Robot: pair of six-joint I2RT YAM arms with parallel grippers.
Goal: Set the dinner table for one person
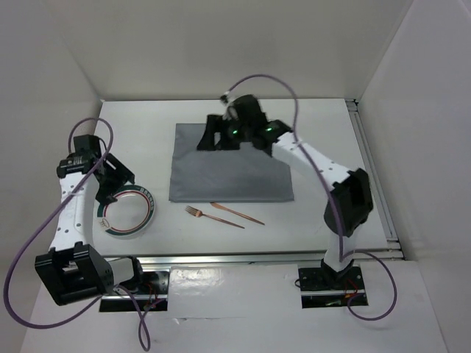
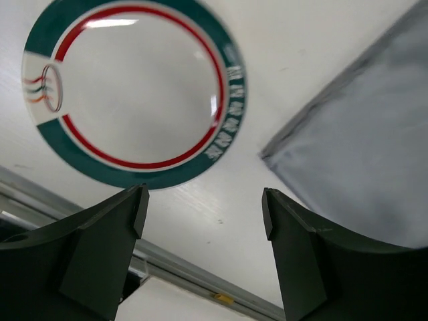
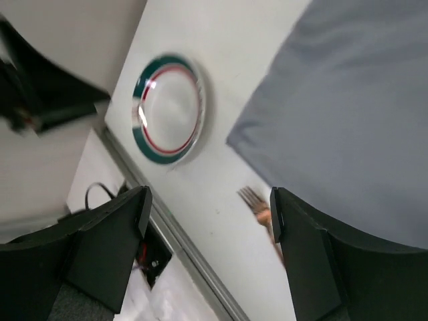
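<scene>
The white dinner table (image 1: pixel 331 213) carries a grey cloth (image 1: pixel 228 165) at its middle. A white plate with a green and red rim (image 1: pixel 126 213) lies near the front left. A copper fork (image 1: pixel 213 217) and a second thin copper utensil (image 1: pixel 237 213) lie just in front of the cloth. My left gripper (image 1: pixel 118 180) hovers over the plate's far edge, open and empty; its wrist view shows the plate (image 2: pixel 134 87) and a cloth corner (image 2: pixel 361 154) beyond the gripper (image 2: pixel 204 214). My right gripper (image 1: pixel 213 140) hangs over the cloth's far edge, open and empty (image 3: pixel 210 214), with the fork (image 3: pixel 257 204) in its wrist view.
A metal rail (image 1: pixel 265 256) runs along the table's near edge and another along the right side (image 1: pixel 368 154). White walls close in the back and both sides. Purple cables loop off both arms.
</scene>
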